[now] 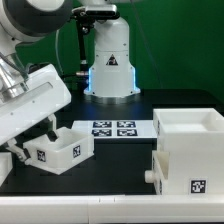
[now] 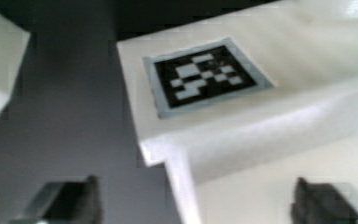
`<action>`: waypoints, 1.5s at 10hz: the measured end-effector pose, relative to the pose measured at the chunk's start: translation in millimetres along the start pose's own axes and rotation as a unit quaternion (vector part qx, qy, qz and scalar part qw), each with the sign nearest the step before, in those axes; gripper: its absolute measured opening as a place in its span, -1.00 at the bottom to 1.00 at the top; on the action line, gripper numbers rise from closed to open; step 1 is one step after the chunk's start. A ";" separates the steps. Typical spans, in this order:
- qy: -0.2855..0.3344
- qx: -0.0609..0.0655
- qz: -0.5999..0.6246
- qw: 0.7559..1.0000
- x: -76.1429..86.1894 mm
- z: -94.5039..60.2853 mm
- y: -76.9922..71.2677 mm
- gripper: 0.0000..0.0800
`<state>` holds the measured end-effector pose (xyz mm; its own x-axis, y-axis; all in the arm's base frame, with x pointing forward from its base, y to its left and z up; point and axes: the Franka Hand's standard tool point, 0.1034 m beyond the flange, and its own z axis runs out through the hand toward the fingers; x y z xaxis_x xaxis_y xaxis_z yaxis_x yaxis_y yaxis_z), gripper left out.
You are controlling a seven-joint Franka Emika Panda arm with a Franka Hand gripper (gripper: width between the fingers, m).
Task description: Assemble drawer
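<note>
The drawer (image 1: 68, 146) is a shallow white open-topped tray with a black-and-white tag on its face. It lies on the black table at the exterior view's left. My gripper (image 1: 36, 140) hangs right over its near-left end, jaws wide apart. In the wrist view the drawer (image 2: 247, 130) fills most of the picture, blurred, with its tag (image 2: 202, 80) facing the camera. My gripper (image 2: 194, 200) is open and straddles a drawer wall: one fingertip (image 2: 60, 200) stands over the dark table, the other fingertip (image 2: 327, 198) over white plastic. Nothing is gripped.
The taller white cube-shaped casing (image 1: 190, 150) stands at the exterior view's right, with a tag on its front. The marker board (image 1: 112, 128) lies at the middle back, before the arm's base (image 1: 110, 65). A white piece (image 1: 4, 166) shows at the left edge.
</note>
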<state>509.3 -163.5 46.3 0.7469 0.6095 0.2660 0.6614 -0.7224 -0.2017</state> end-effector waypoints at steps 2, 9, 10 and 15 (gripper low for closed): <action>-0.013 -0.049 0.016 0.999 3.9 -23.4 -11.0 0.60; -0.040 -0.108 0.006 0.993 -11.4 -16.0 -52.2 0.62; -0.050 -0.116 -0.054 0.991 -12.1 -15.3 -52.9 0.62; -0.077 -0.102 -0.141 0.982 1.9 -12.9 -62.9 0.62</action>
<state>468.2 -121.1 71.6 0.5484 0.8251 0.1360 0.8272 -0.5591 0.0567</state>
